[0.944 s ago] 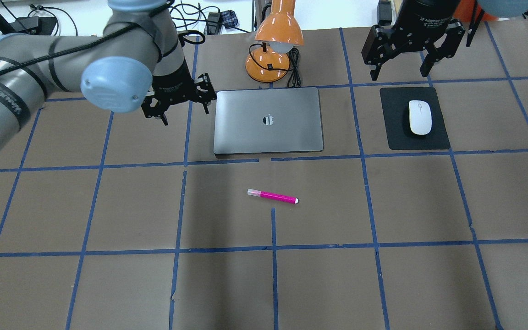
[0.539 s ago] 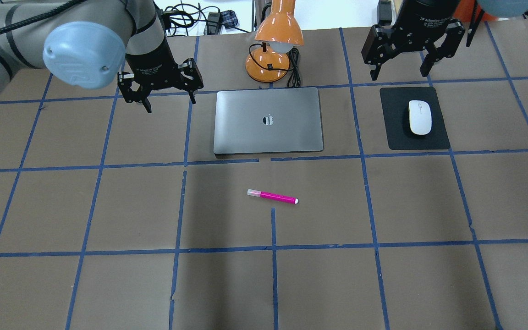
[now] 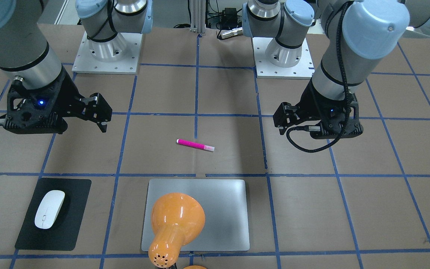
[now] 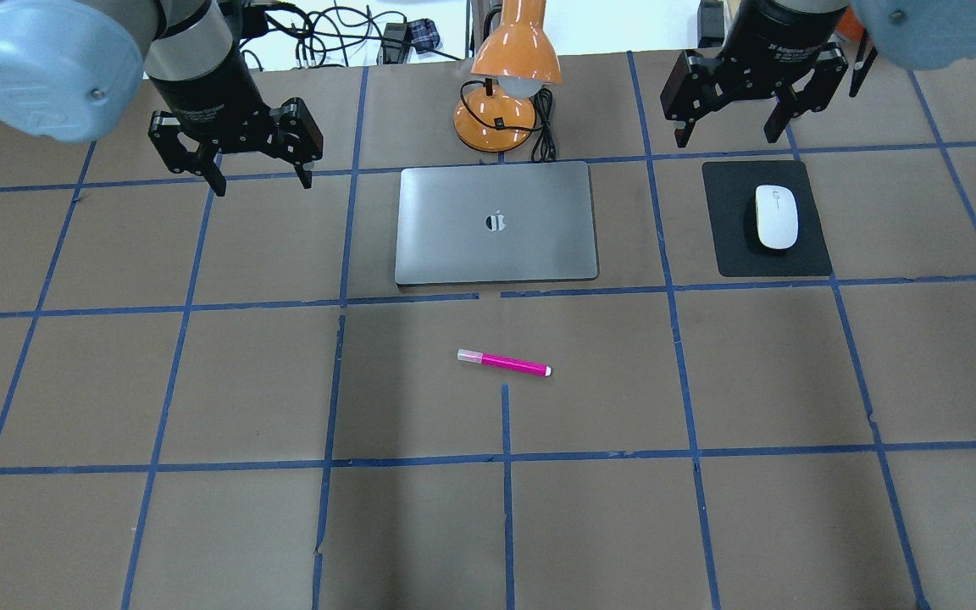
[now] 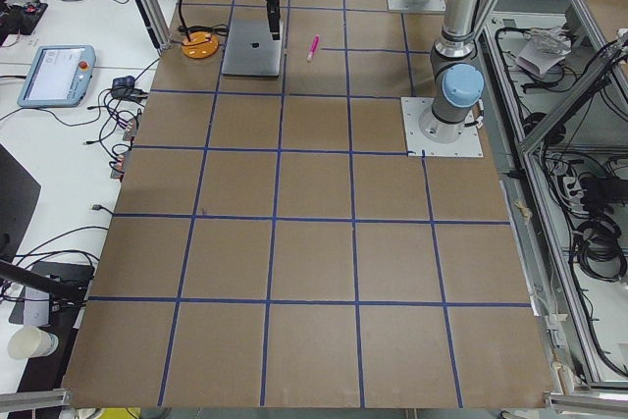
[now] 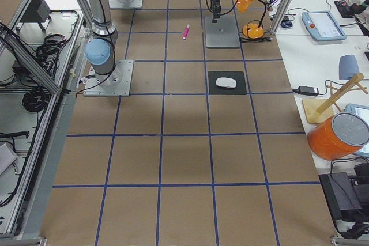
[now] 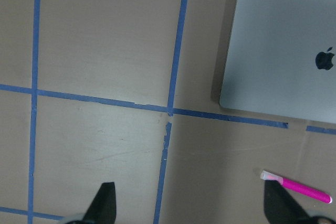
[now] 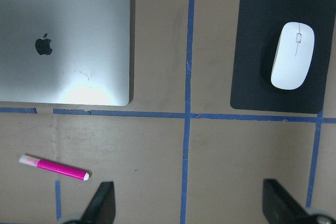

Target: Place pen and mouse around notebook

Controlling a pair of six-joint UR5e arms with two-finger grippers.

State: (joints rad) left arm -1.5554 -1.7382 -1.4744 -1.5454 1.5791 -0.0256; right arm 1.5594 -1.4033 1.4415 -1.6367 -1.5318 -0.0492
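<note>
Left gripper [image 4: 263,186] has swung leftward, wide open and empty; pen [image 4: 503,363] lies crosswise, cap leftward

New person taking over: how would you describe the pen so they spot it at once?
Find the silver-grey notebook lying flat below the orange lamp in the overhead view. Just toward the robot from it, alone on the brown table, lies the pen. It is the only slim, bright pink thing; the white mouse sits apart on a black mat.
</note>
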